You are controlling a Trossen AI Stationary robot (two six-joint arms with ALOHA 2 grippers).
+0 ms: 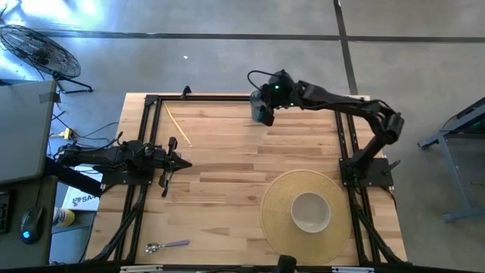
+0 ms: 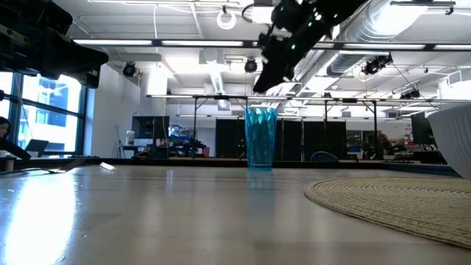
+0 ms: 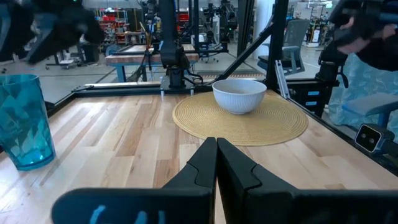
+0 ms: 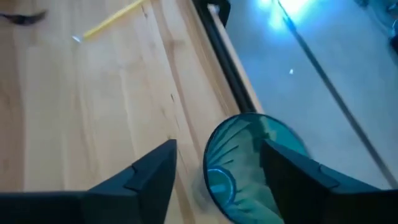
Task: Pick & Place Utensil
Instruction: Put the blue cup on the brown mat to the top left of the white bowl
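Note:
A spoon [image 1: 167, 245] with a pale purple handle lies flat near the table's near left corner. A thin yellow stick [image 1: 178, 125] lies toward the far left. A clear blue cup [image 2: 260, 138] stands upright near the far edge. My right gripper [image 4: 217, 171] hovers above the cup, open, pointing down, with a finger on either side of the rim and clear of it in the low view [image 2: 274, 70]. My left gripper [image 3: 216, 168] is shut and empty, high over the left side of the table [image 1: 178, 163].
A round woven placemat [image 1: 282, 227] lies at the near right with a white bowl [image 1: 311, 211] standing on it. A black frame [image 1: 151, 99] runs along the table's edges. Bare wood spans the middle between the arms.

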